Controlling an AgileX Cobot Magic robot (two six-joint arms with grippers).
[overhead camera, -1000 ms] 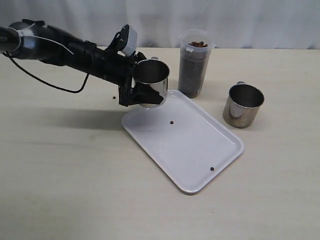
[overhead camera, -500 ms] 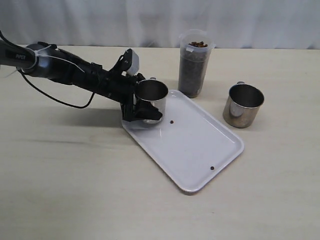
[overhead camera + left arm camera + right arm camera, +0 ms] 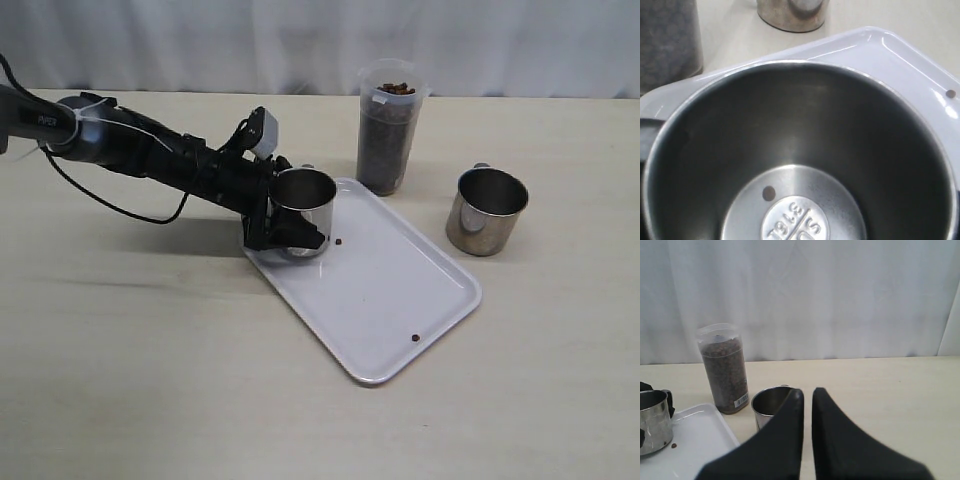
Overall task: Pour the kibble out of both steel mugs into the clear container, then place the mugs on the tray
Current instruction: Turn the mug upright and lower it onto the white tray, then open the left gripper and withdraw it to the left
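My left gripper [image 3: 284,236] is shut on a steel mug [image 3: 302,203], which stands upright on the left corner of the white tray [image 3: 392,300]. In the left wrist view the mug [image 3: 805,125] fills the picture, and a single kibble pellet [image 3: 769,193] lies on its bottom. The second steel mug [image 3: 486,210] stands on the table to the right of the tray. The clear container [image 3: 388,128], nearly full of kibble, stands behind the tray. My right gripper [image 3: 807,391] is shut and holds nothing, hanging clear above the table in front of the second mug [image 3: 769,404]; it does not show in the exterior view.
Two loose pellets [image 3: 341,242] [image 3: 414,338] lie on the tray. A black cable [image 3: 110,205] trails from the left arm across the table. A white curtain hangs behind the table's far edge.
The left gripper has brought the mug down from the air onto the tray's left corner. The tray has shifted slightly. The right gripper has not moved.
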